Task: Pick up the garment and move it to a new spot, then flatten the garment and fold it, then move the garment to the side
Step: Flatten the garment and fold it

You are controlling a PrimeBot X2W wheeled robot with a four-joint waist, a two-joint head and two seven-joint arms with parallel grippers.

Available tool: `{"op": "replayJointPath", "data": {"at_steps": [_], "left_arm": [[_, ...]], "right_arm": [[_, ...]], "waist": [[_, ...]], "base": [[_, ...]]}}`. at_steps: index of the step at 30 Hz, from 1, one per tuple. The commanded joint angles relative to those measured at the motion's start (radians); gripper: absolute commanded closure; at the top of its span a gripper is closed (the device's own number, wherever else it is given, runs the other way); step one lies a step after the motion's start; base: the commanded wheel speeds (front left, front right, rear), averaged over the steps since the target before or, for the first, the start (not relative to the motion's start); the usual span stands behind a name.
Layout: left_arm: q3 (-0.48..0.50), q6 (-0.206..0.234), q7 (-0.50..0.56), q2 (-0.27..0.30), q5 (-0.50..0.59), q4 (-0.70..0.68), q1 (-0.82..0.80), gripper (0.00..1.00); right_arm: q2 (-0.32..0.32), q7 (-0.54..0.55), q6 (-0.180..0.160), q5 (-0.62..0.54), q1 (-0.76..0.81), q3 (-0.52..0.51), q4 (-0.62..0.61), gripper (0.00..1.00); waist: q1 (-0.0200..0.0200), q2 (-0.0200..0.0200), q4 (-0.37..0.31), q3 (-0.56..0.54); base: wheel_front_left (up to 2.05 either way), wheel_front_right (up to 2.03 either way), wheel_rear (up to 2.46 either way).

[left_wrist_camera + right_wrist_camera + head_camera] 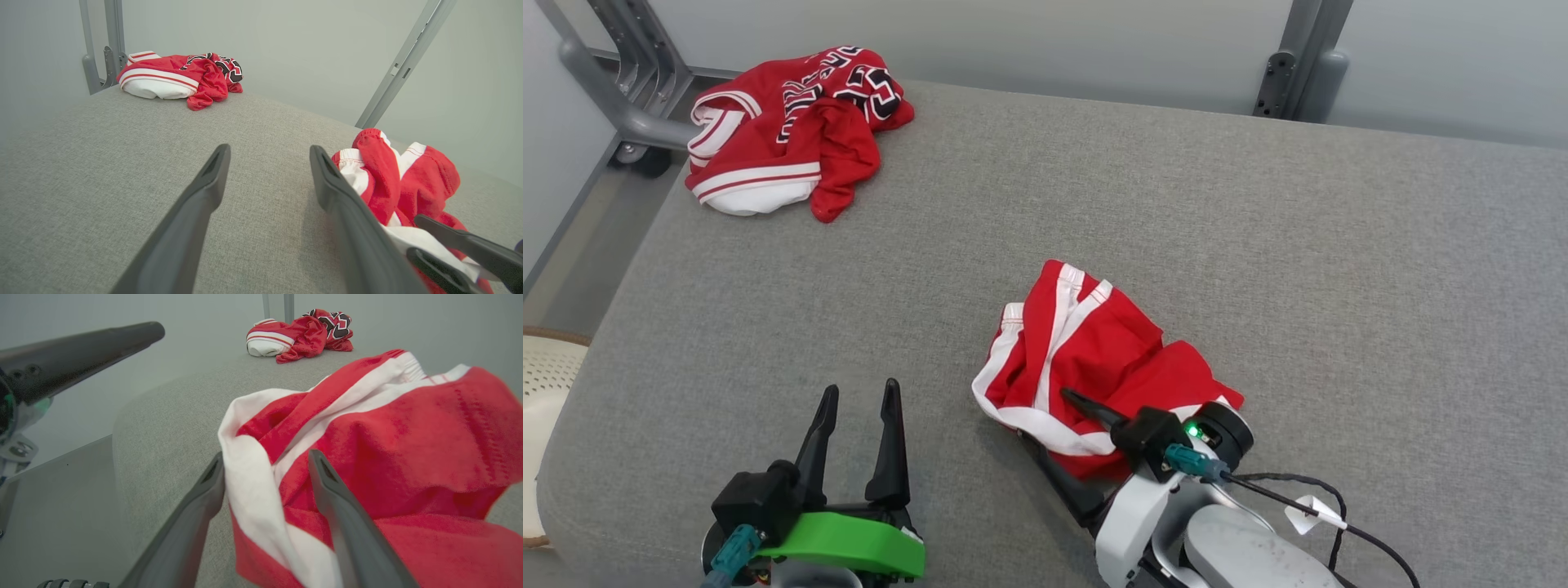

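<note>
The garment (1094, 343), red with white trim, lies crumpled on the grey padded surface (1258, 245) near its front middle. It also appears in the left wrist view (408, 179) and the right wrist view (388, 437). My right gripper (1045, 415) is open at the garment's near edge, and the white hem runs between its two fingers (266, 457). My left gripper (861, 388) stands open over bare fabric to the garment's left, holding nothing (270, 149). The right gripper's fingers (449, 245) rest against the cloth in the left wrist view.
A second red garment (792, 131) with black and white lettering is bunched at the far left corner. Grey metal frame posts (1298, 65) stand behind the surface. A pale woven basket (543, 384) sits past the left edge.
</note>
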Motion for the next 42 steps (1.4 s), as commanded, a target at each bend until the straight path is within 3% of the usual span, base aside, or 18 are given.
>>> {"op": "replayJointPath", "data": {"at_steps": [1,11,18,32,33,34,35,37,42], "left_arm": [[0.001,-0.002,0.0,0.001,0.013,0.002,-0.001,0.0],[0.0,-0.008,0.0,0.001,0.024,0.004,0.021,0.0],[-0.011,-0.011,0.0,0.001,0.022,0.007,0.026,0.0],[-0.018,-0.01,0.0,0.001,0.021,0.01,0.016,0.0],[-0.018,-0.009,0.0,0.001,0.022,0.01,0.014,0.0],[-0.017,-0.009,0.0,0.001,0.022,0.01,0.013,0.0],[-0.016,-0.009,0.0,0.001,0.022,0.01,0.012,0.0],[-0.013,-0.007,0.0,0.001,0.024,0.009,0.011,0.0],[-0.006,-0.004,0.0,0.001,0.024,0.007,0.012,0.0]], "right_arm": [[-0.003,-0.008,0.0,0.005,0.016,-0.015,-0.013,0.0],[-0.018,-0.007,0.0,-0.055,0.158,-0.258,-0.212,0.0],[-0.035,-0.007,0.0,-0.137,0.255,-0.421,-0.188,0.0],[-0.012,-0.007,0.0,-0.115,0.238,-0.429,-0.045,0.0],[-0.01,-0.007,0.0,-0.114,0.229,-0.424,-0.045,0.18],[-0.009,-0.007,0.0,-0.114,0.222,-0.419,-0.045,0.52],[-0.009,-0.007,0.0,-0.111,0.218,-0.414,-0.045,0.64],[-0.009,-0.007,0.0,-0.104,0.21,-0.405,-0.046,1.0],[-0.01,-0.007,0.0,-0.096,0.196,-0.409,-0.04,1.0]], "waist": [[0.0,0.0,-0.011,-0.005],[0.0,0.0,-0.046,-0.025],[0.0,0.0,-0.045,-0.027],[0.0,0.0,-0.025,-0.009],[0.0,0.0,-0.025,-0.008],[0.0,0.0,-0.025,-0.007],[0.0,0.0,-0.025,-0.006],[0.0,0.0,-0.027,-0.006],[0.0,0.0,-0.04,-0.008]], "base": [[0.0,0.0,0.0],[0.0,0.0,0.0],[0.0,0.0,0.0],[0.0,0.0,0.0],[0.0,0.0,0.0],[0.0,0.0,0.0],[0.0,0.0,0.0],[0.0,0.0,0.0],[0.0,0.0,0.0]]}}
